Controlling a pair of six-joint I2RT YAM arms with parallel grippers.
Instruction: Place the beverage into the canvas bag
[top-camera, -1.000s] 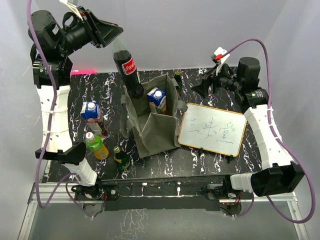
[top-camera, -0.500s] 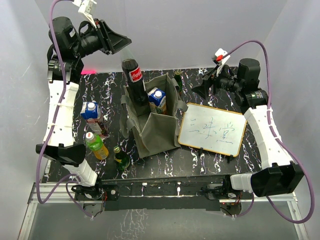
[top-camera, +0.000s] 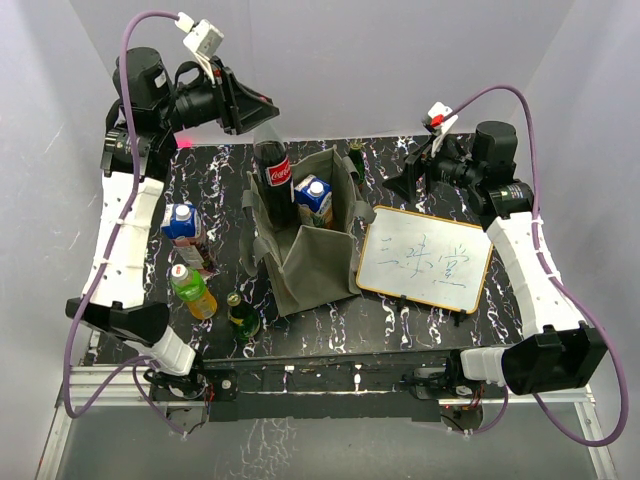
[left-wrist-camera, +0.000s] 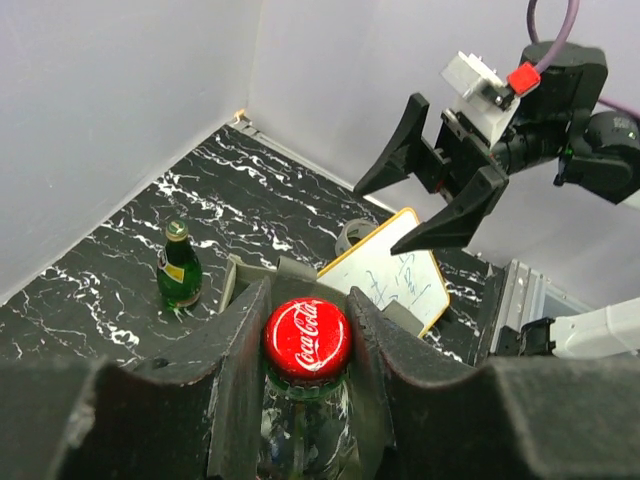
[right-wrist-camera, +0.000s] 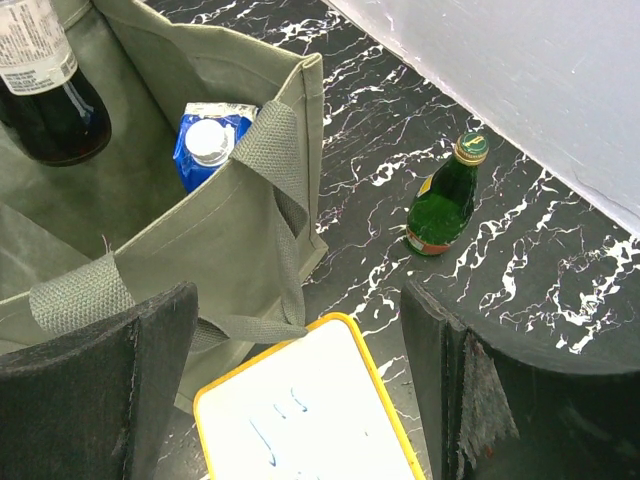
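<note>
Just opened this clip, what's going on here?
The left gripper holds a cola bottle by its red cap, the bottle's lower part inside the open canvas bag beside a blue carton. The right gripper hangs open and empty by the bag's right side, near the whiteboard. A second carton and a yellow bottle stand left of the bag.

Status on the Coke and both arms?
Left gripper: jaws shut on Coca-Cola bottle neck. Base inside canvas bag. Right gripper open, empty. Blue carton alongside, nothing blocking.
</note>
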